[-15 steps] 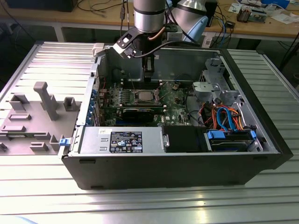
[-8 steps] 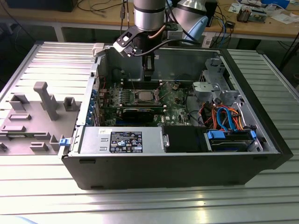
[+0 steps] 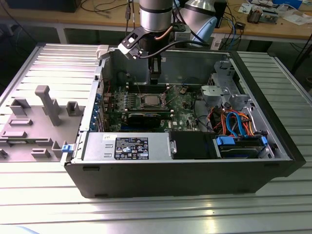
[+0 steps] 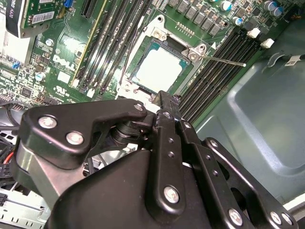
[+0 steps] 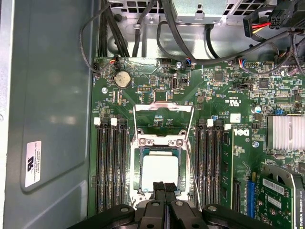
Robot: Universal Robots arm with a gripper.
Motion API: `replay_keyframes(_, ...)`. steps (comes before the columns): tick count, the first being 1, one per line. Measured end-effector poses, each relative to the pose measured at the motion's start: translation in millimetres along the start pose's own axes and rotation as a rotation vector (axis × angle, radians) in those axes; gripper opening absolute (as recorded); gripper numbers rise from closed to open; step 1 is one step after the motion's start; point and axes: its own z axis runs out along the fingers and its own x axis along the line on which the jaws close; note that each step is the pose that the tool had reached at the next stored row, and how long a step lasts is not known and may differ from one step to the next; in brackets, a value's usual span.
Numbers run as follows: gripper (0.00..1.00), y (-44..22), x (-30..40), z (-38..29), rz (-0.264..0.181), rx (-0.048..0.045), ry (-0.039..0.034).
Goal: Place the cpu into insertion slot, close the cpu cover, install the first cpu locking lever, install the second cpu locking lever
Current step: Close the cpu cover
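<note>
Quick status for you, working from the near side back. The open computer case [image 3: 185, 180] sits on the ribbed bench [image 3: 146, 214]. Just behind its near wall you've got the grey power supply box [image 3: 126, 146], then a long black card [image 3: 146, 117], then the socket area. Good news: the cpu [image 5: 159, 169] is already lying flat and square in the insertion slot [image 5: 135, 171], silver top up, with banks of black memory slots [image 5: 110, 167] on either side. So step one looks done to me. The rest isn't. The cpu cover [image 5: 163, 108] stands flipped up at one edge of the slot, and you can see green board straight through its cut-out, so it's not closed over the chip. One thin locking lever [image 4: 224, 59] sticks out free beside the slot, not hooked down. The other lever I can't pick out for sure, but with the cover up I'd guess neither is latched. Your claw [image 5: 165, 187] hangs over the edge of the chip away from the raised cover, pads pinched together with nothing between them as far as I can see. In the exterior view it's above the board, in front of the case's far wall [image 3: 195, 58]. By my count that's one step of four.
</note>
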Motion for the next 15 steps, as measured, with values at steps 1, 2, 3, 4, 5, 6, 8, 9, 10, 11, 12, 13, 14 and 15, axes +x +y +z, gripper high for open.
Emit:
replay_keyframes(1,0.11,0.0,0.0,0.0,0.0,0.0,0.0)
replay_keyframes(2,0.11,0.0,0.0,0.0,0.0,0.0,0.0)
replay_keyframes(3,0.11,0.0,0.0,0.0,0.0,0.0,0.0)
replay_keyframes(4,0.11,0.0,0.0,0.0,0.0,0.0,0.0001)
replay_keyframes(5,0.11,0.0,0.0,-0.1,0.0,0.0,0.0)
replay_keyframes(6,0.11,0.0,0.0,-1.1,0.0,0.0003,-0.0004)
replay_keyframes(8,0.11,1.0,-0.1,-3.2,0.0,0.0002,-0.0001)
replay_keyframes(9,0.11,2.2,-0.1,-3.1,0.0,0.0001,0.0)
replay_keyframes(10,0.11,2.5,-0.1,-3.1,0.0,0.0001,0.0)
replay_keyframes(11,0.11,2.6,-0.1,-3.1,0.0,0.0,0.0)
replay_keyframes(12,0.11,2.7,-0.1,-3.1,0.0,0.0001,0.0)
replay_keyframes(13,0.11,2.7,-0.1,-3.1,0.0,0.0,0.0)
replay_keyframes(14,0.11,2.7,-0.1,-3.1,0.0,0.0,0.0)
replay_keyframes(15,0.11,2.7,0.0,-3.2,0.0,0.0,0.0002)
